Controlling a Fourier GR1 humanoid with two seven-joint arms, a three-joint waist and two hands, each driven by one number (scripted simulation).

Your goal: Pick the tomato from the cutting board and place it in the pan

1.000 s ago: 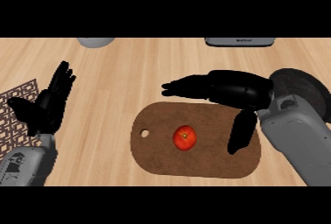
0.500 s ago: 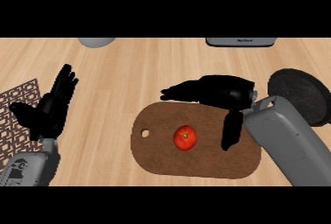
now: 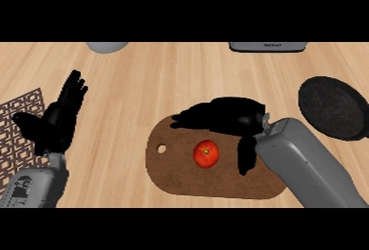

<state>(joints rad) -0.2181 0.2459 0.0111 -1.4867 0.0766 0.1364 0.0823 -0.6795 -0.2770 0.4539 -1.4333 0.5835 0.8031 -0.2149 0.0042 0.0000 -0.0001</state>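
Observation:
A red tomato [image 3: 206, 154] lies near the middle of the brown cutting board [image 3: 173, 171]. My right hand [image 3: 223, 117] hovers over the board's far edge, just above and behind the tomato; its fingers point left and its thumb hangs down to the tomato's right. It is open and holds nothing. The dark round pan [image 3: 334, 107] sits at the right, beyond my right forearm. My left hand [image 3: 54, 122] rests open at the left, fingers up.
A patterned brown mat [image 3: 22, 114] lies under my left hand at the left edge. A grey bowl-like object [image 3: 108, 46] and a grey appliance [image 3: 268, 46] stand at the counter's far edge.
My right hand has moved left and nearer, from beside the pan to over the board above the tomato. The pan is now uncovered. The left hand barely moved.

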